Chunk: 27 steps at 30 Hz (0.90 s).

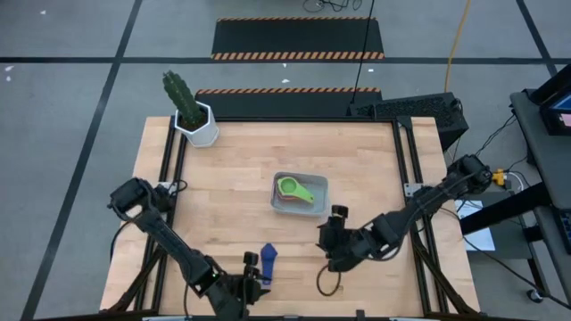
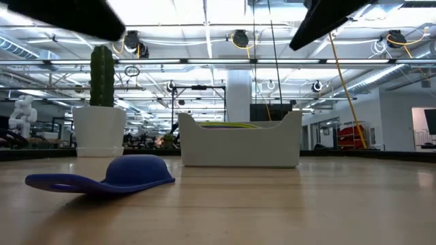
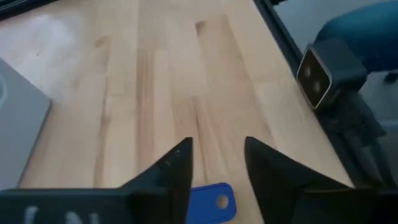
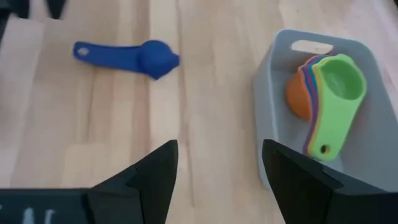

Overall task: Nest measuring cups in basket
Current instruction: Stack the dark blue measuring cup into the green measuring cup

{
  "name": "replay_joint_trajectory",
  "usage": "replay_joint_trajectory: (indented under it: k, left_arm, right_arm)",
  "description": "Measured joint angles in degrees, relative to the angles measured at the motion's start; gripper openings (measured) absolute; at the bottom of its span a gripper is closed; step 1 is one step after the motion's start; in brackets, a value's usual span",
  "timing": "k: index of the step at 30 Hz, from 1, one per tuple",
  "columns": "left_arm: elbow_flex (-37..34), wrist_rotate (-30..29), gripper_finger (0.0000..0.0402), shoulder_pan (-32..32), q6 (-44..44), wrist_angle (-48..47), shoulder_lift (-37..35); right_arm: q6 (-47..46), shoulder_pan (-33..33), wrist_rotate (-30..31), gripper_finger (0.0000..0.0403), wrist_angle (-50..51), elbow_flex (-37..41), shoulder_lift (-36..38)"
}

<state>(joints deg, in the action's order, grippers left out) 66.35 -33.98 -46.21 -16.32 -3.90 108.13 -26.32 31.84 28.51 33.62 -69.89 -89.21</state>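
A blue measuring cup (image 1: 268,261) lies upside down near the table's front edge. It rests on its bowl rim and its flat handle (image 2: 58,182). My left gripper (image 3: 217,165) hangs open just over the handle's free end (image 3: 211,202), one finger to either side and apart from it. The grey basket (image 1: 321,183) stands mid-table with nested measuring cups in it, a green cup (image 4: 339,81) on top and an orange cup (image 4: 295,99) showing beneath. My right gripper (image 4: 217,168) is open with nothing between its fingers, above the bare wood between the blue cup and the basket.
A white hexagonal pot with a cactus (image 1: 194,120) stands at the far left corner. Dark frame rails (image 1: 169,169) run along the table's left and right edges. Bare wood lies between the blue cup and the basket.
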Motion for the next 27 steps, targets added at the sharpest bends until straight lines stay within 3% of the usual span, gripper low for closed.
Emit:
replay_joint_trajectory:
  k: [4,9,19,27]
  left_arm:
    - [0.14,-1.57,0.0191,-1.07,-0.33,1.53,3.82]
    - [2.95,-1.61,0.0206,-2.68,2.75,1.2,7.44]
    - [3.74,-2.1,0.0154,-3.13,0.57,-5.56,8.88]
    - [3.39,-0.57,0.013,-1.04,0.92,-6.74,9.39]
  right_arm:
    - [-2.61,2.57,-0.02,0.0228,0.04,0.0,-0.07]
    - [-8.79,5.76,-0.02,0.0228,-0.81,0.0,-0.07]
    - [-13.16,10.05,0.02,0.0228,-14.2,0.0,-0.07]
    - [-11.08,11.38,0.02,0.0228,-15.63,0.0,-0.07]
